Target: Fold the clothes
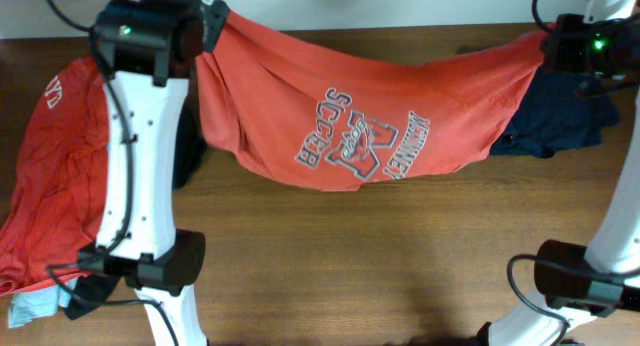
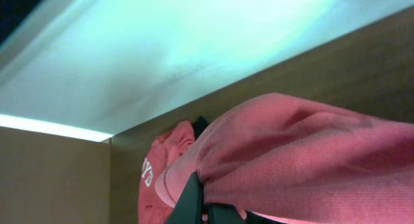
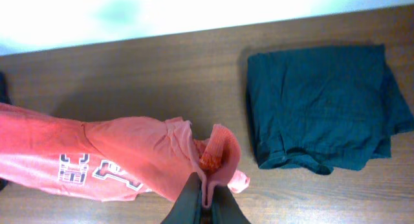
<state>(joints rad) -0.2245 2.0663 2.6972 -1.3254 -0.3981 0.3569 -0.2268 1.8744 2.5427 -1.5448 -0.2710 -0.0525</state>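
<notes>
Orange-red T-shirt: edges pinched by left gripper and right gripper, stretched along far side, presumably to flatten for folding.

**T-shirt spans the far side of the table**

The T-shirt hangs stretched between the left gripper and the right gripper. A heap of clothes lies at the left, under the left arm. A folded garment lies far right, beside the shirt's right end.
</notes>
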